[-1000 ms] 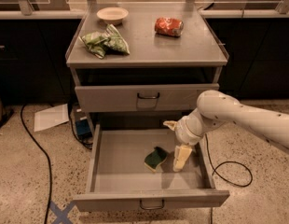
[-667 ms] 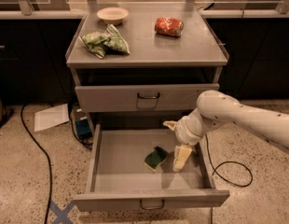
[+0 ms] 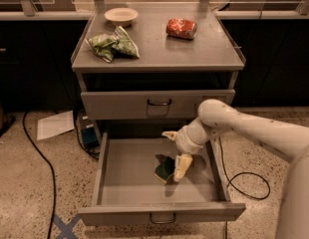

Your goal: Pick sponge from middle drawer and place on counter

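Edging left, gripper (image 3: 181,166) against sponge (image 3: 164,170)

**Gripper moved onto sponge**

You will see the gripper (image 3: 180,168) has shifted left inside the middle drawer (image 3: 125,183). It was just beside the sponge (image 3: 163,169). Now it overlaps the sponge's right edge. The arm came left with it.
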### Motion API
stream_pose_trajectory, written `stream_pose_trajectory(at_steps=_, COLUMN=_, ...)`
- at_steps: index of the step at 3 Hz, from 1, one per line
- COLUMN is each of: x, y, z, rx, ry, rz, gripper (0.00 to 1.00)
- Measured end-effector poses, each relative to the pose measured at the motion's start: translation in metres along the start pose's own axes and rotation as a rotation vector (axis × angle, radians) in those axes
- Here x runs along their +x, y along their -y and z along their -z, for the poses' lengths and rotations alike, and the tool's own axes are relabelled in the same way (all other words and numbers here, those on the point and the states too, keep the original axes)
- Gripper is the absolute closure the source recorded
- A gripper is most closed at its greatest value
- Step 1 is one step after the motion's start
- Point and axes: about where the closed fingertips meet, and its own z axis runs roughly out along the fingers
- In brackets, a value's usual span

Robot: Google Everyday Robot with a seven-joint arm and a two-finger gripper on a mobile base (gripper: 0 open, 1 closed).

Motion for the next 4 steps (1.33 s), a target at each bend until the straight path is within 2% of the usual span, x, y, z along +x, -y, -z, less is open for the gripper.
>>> stream_pose_trajectory(at_steps=1, x=0.009, y=0.005, z=-0.033, rx=-0.043, ry=0.028, rz=0.008, gripper=0.0)
stream_pose_trajectory(at_steps=2, x=0.022, y=0.002, z=-0.056, rx=-0.073, ry=0.025, rz=0.0, gripper=0.0)
stream_pose_trajectory(at_steps=3, x=0.033, y=-0.001, z=-0.071, rx=-0.07, ry=-0.018, rz=-0.012, gripper=0.0)
stream_pose_trajectory(at_steps=4, x=0.039, y=-0.002, z=-0.074, rx=-0.014, ry=-0.11, rz=-0.027, gripper=0.0)
